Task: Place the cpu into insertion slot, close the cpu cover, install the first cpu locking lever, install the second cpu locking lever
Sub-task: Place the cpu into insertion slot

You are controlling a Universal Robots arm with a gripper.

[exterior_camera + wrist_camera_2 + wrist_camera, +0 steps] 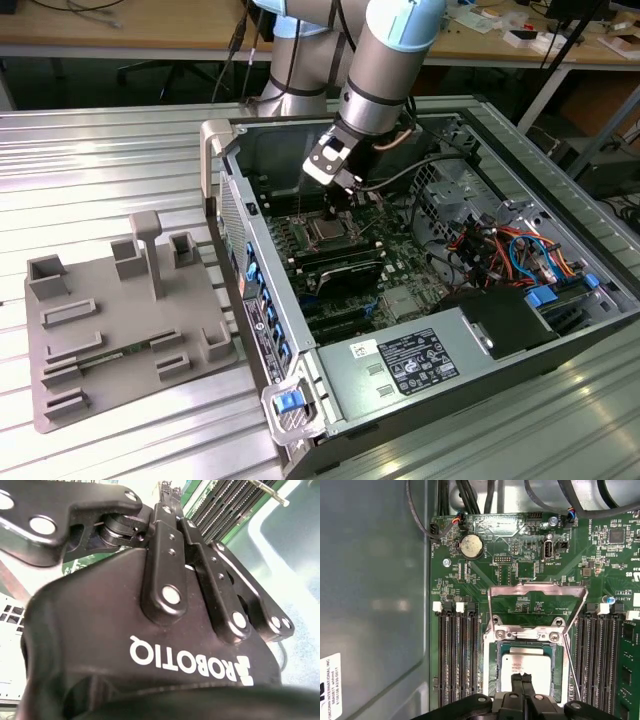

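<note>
Metal table (100, 150), ribbed. An open computer case (250, 250) lies on its side on it. A grey moulded tray (110, 330) sits just beside the case, on the exterior view's left.

Arm (385, 60) reaches down into the case, with the gripper (333, 210) low over the green circuit board (520, 575).

First wrist view:
- Long black memory slots (457, 650) flank the socket on both sides.
- Cover (536, 591) is swung open, its thin silver frame standing up off the hinge edge. Board shows through its window.
- Insertion slot (498, 655) lies below it, dark with a metal rim.
- Chip (527, 662) lies flat inside the slot, silver face up, its edges looking parallel to the rim.
- Gripper (522, 684) is clenched, fingers pressed together with nothing visible between them. The tips sit over the near edge of the chip. Touching or just above, I cannot tell.

Judgement: chip placing looks done, and the cover is not yet closed.

To do this step well:
- Keep any contact with the chip vertical and light. A sideways drag could skew it on the pins.
- Confirm all four edges sit level in the slot.
- Meet the frame on its far bar, not its thin sides.
- Keep the closed fingers clear of the hinge.
</note>
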